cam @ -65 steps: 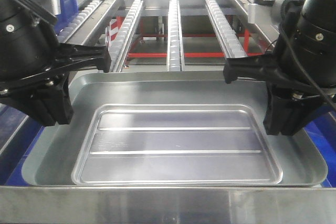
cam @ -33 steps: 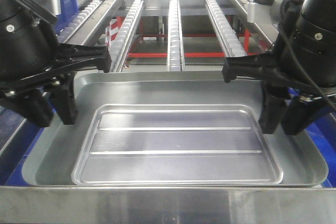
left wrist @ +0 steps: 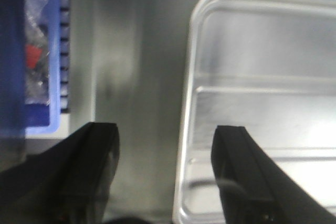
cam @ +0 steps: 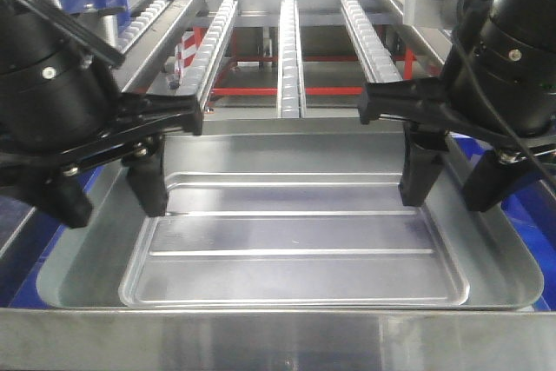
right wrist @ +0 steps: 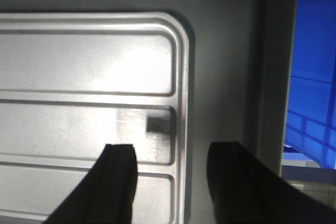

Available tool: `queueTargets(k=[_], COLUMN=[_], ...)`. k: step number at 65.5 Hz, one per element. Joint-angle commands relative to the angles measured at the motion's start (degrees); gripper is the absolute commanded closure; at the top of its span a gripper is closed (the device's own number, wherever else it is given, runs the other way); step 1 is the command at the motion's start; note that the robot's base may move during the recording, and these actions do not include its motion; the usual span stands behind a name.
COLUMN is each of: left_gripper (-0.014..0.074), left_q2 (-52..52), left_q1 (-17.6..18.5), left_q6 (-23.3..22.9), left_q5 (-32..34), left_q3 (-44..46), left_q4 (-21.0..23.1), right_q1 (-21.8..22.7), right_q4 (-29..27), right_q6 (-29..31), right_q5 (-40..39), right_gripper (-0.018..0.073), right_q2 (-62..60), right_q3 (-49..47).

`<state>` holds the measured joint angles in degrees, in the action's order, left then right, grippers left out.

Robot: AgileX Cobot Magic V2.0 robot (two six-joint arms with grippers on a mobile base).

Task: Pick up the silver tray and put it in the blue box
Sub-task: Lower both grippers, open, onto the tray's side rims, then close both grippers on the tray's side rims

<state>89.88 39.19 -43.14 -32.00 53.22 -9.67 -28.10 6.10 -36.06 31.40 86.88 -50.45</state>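
The silver tray [cam: 295, 241] lies flat beneath both pairs of jaws, apparently not yet in the blue box [cam: 532, 215]. The left jaws and right jaws stand spread above its side rims, gripping nothing, which suggests the tray is about to be grasped.

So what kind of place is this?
Probably a factory or warehouse line: long roller tracks run behind the silver tray, with a blue box showing at its sides and red steel framing beyond.
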Motion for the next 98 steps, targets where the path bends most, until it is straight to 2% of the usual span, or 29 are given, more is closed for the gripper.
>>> queueTargets(k=[1,30,77,98], left_gripper=[0.0311,0.0311,0.0311,0.0311], left_q2=[-1.79,1.07,2.76,2.76], left_q1=[0.39,0.39,0.39,0.39], left_q6=[-0.72,-0.72,-0.72,-0.72], left_q5=[2.40,-0.19,0.01,0.01], left_q3=[1.69,1.69,1.69,1.69], left_q4=[0.09,0.61,0.16,0.16], right_q1=[-0.04,-0.04,-0.04,-0.04], right_q4=[0.82,0.82,1.49,1.49], right_q6=[-0.09,-0.09,-0.09,-0.09], right_q5=[-2.40,-2.50,-4.18,-0.17], right_gripper=[0.0132,0.0132,0.0134,0.0134], right_q2=[-1.05,2.24,4.51,4.51], right_q3=[-1.72,-1.72,-1.66,-1.66])
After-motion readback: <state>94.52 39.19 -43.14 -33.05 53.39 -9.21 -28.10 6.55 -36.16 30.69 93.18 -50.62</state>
